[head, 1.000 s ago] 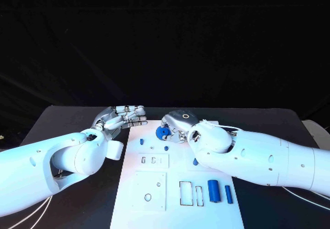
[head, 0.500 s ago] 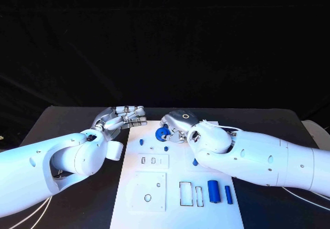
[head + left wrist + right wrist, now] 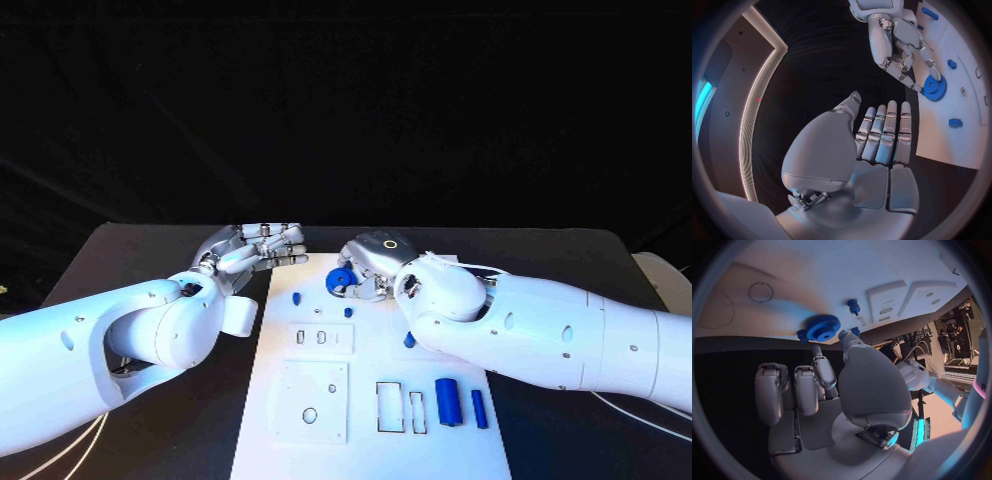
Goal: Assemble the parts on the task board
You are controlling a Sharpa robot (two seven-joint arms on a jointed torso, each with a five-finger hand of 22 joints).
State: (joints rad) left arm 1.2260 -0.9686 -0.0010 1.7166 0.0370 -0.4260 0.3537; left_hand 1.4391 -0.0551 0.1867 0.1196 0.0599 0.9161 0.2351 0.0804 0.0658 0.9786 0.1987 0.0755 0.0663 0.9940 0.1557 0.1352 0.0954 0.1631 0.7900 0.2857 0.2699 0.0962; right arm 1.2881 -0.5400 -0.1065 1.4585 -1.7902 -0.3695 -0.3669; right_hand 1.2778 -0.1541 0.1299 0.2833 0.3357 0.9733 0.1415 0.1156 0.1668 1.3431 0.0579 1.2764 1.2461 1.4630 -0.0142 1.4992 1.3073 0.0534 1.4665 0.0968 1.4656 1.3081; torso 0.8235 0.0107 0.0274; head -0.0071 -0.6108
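The white task board (image 3: 375,440) lies lengthwise in the middle of the table. At its far end my right hand (image 3: 372,260) pinches a blue gear (image 3: 340,280) between thumb and fingertips, low over the board. The gear (image 3: 822,328) also shows in the right wrist view at the tips of that hand (image 3: 826,390), and in the left wrist view as the gear (image 3: 932,88) under the right hand (image 3: 901,45). My left hand (image 3: 263,245) hovers beside the board's far left corner, fingers stretched out side by side and holding nothing; the left wrist view shows this hand (image 3: 876,145) empty.
Two small blue pegs (image 3: 297,297) (image 3: 348,298) stand near the gear. A blue piece (image 3: 410,340) sits mid-board. A thick blue cylinder (image 3: 447,400) and a thinner one (image 3: 479,408) lie near the front right, beside rectangular slots (image 3: 391,405).
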